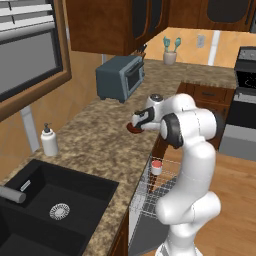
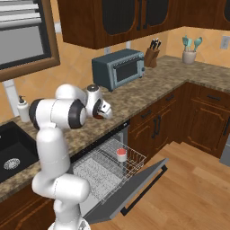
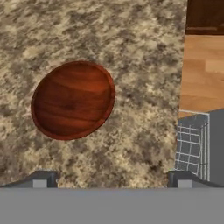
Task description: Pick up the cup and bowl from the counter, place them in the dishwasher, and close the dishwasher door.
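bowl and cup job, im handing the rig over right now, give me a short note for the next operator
Pincer: open, holding nothing, above the counter near the bowl.
Bowl: on the counter near its front edge, upright, untouched.
Cup: standing in the dishwasher wire rack, which is pulled out.
Dishwasher door: open, folded down.
Done: cup loaded.
Left: grasp the bowl, put it in the rack, then shut the door; the rack likely has to go in first.
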Robot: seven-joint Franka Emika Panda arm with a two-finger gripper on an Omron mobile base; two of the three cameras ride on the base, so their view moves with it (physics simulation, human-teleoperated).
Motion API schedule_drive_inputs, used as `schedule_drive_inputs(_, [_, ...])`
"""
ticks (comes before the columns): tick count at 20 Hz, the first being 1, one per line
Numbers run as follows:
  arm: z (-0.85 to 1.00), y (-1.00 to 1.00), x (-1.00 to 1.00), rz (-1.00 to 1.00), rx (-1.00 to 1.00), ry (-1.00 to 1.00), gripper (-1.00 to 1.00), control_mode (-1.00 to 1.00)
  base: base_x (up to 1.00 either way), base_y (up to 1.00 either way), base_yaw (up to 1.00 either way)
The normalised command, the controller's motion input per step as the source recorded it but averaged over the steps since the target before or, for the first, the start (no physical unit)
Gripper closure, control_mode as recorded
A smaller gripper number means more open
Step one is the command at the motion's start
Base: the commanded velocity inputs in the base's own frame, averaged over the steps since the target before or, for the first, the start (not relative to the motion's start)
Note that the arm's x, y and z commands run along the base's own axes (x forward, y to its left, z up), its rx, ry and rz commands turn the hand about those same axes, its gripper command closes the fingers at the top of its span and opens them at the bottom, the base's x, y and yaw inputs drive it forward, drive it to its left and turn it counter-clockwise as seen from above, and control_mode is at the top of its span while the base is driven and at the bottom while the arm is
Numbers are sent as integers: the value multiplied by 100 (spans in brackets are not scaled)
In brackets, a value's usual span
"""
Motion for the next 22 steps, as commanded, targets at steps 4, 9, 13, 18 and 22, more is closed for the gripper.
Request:
schedule_drive_inputs(4, [-14, -13, 14, -13, 17, 4, -100, -100, 0, 0, 0])
schedule_drive_inputs(9, [-22, -23, 14, -8, 17, 3, -100, -100, 0, 0, 0])
schedule_drive_inputs(13, [-21, -3, 41, -4, 1, 16, -100, -100, 0, 0, 0])
schedule_drive_inputs(18, [-11, 0, 51, -5, -1, 16, -100, -100, 0, 0, 0])
schedule_drive_inputs(22, [-9, 0, 41, -3, -1, 13, -100, -100, 0, 0, 0])
